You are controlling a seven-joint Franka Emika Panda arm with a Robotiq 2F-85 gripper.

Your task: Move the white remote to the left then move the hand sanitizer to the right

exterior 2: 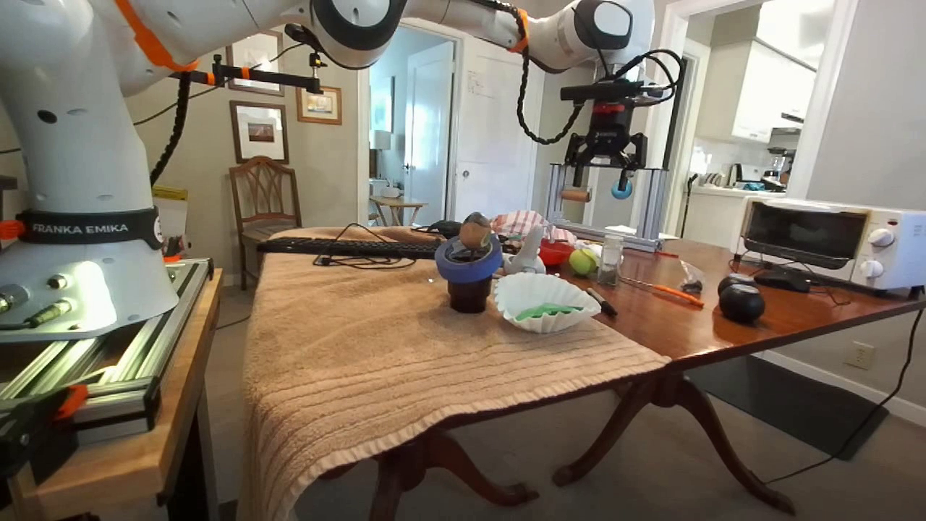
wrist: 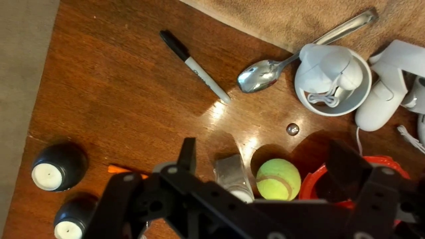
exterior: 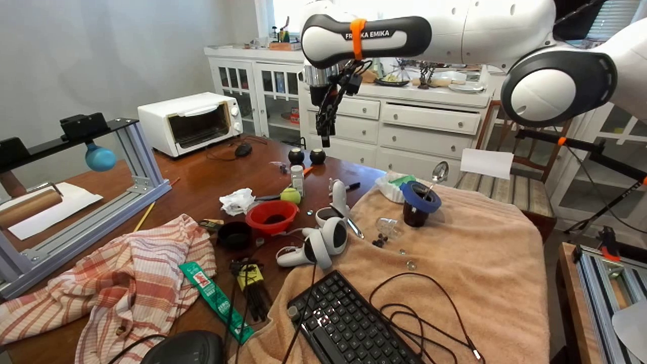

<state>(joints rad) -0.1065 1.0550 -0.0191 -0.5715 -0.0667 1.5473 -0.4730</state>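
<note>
White ring-topped plastic controllers [exterior: 317, 247], one presumably the remote, lie mid-frame in an exterior view; whether its move is done is unclear. Beyond, right of centre, a dark blue-rimmed cup [exterior: 414, 216] holds a metal spoon [exterior: 440, 172], a white fluted filter [exterior: 388, 190] something green [exterior: 403, 181]. At upper middle, a clear white-capped bottle [exterior: 297, 181], likely the sanitizer, probably awaits moving. Overhead, the black two-fingered gripper [wrist: 264, 149] holds nothing, fingers wide apart.

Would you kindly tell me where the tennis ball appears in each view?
In an exterior view: tennis ball, slightly left of and below centre.
In an exterior view: tennis ball, right of centre, about halfway down.
In the wrist view: tennis ball, right of centre, lower half.
Shared landmark: red bowl, near it in all three.
</note>
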